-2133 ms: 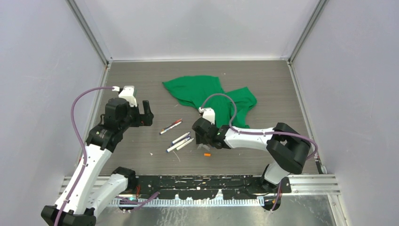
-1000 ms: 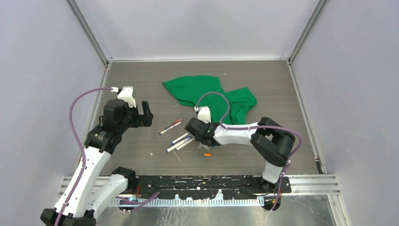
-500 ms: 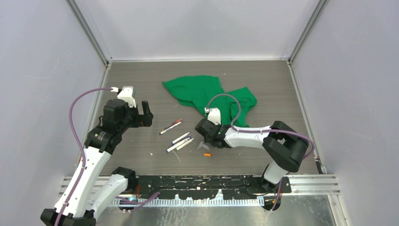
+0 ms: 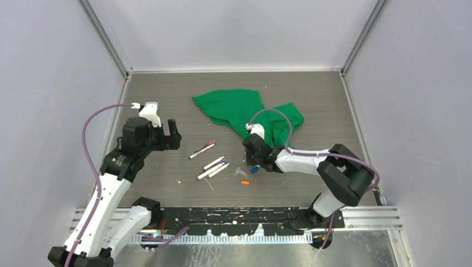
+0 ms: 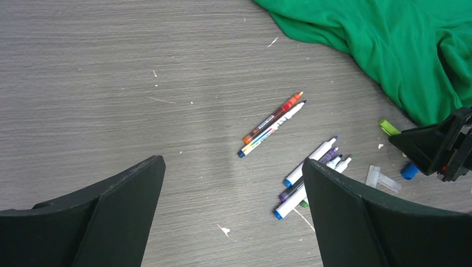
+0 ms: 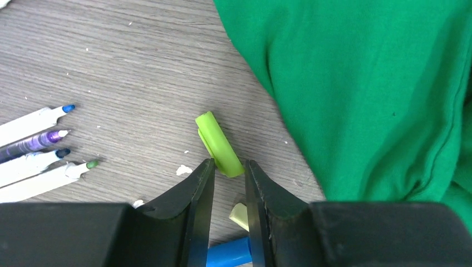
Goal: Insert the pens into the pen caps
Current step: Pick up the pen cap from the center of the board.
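Robotics lab cell: plain grey walls (image 4: pixel 44 83), aluminium frame (image 4: pixel 103 39), arms (image 4: pixel 108 186) bolted to table (image 4: pixel 161 94).

Crumpled grn cloth (image 4: pixel 234 108), wood tbl (image 4: pixel 167 94)

Table (image 5: pixel 111 83): grey wood-grain, matt, flecked.
Cloth (image 6: pixel 362 83): green fabric, soft, matt, creased.
Pens (image 5: pixel 310 161): smooth white plastic barrels, slight sheen.
Lime cap (image 6: pixel 214 139): smooth opaque plastic.
Clear cap (image 5: pixel 383 179): translucent plastic.
Fingers (image 6: pixel 195 192) of right gripper (image 6: pixel 228 162): matt black plastic.
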Action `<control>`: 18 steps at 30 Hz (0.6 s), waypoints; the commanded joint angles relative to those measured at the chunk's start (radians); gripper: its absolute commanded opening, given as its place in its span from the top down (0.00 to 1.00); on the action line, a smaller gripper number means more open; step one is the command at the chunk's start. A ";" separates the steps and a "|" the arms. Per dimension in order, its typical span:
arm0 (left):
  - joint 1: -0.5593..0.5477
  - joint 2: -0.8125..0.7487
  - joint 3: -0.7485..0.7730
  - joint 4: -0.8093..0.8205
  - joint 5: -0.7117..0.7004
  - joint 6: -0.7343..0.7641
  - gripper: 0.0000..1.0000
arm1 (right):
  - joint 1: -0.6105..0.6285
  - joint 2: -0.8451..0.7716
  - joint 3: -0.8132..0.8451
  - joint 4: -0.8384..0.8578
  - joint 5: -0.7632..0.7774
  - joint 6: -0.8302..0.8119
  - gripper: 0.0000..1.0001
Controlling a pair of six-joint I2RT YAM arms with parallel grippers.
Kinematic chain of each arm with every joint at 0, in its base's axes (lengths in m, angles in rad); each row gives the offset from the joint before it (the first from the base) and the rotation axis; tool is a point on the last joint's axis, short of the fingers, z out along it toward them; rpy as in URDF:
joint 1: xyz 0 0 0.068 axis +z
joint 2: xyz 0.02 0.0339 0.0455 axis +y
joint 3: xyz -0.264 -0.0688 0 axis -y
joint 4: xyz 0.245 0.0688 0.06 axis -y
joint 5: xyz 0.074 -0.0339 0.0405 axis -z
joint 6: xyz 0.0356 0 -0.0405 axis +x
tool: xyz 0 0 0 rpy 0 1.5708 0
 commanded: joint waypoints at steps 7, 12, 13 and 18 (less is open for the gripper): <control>-0.002 0.000 0.001 0.047 0.048 0.021 0.02 | -0.020 -0.027 -0.024 0.033 -0.085 -0.206 0.68; -0.002 -0.004 -0.001 0.047 0.049 0.021 0.02 | -0.038 -0.020 -0.015 0.033 -0.100 -0.262 0.67; -0.002 -0.004 -0.001 0.047 0.050 0.021 0.02 | -0.037 -0.017 -0.012 0.033 -0.100 -0.272 0.67; -0.002 -0.003 -0.002 0.048 0.063 0.022 0.02 | -0.039 -0.023 -0.021 0.049 -0.152 -0.314 0.75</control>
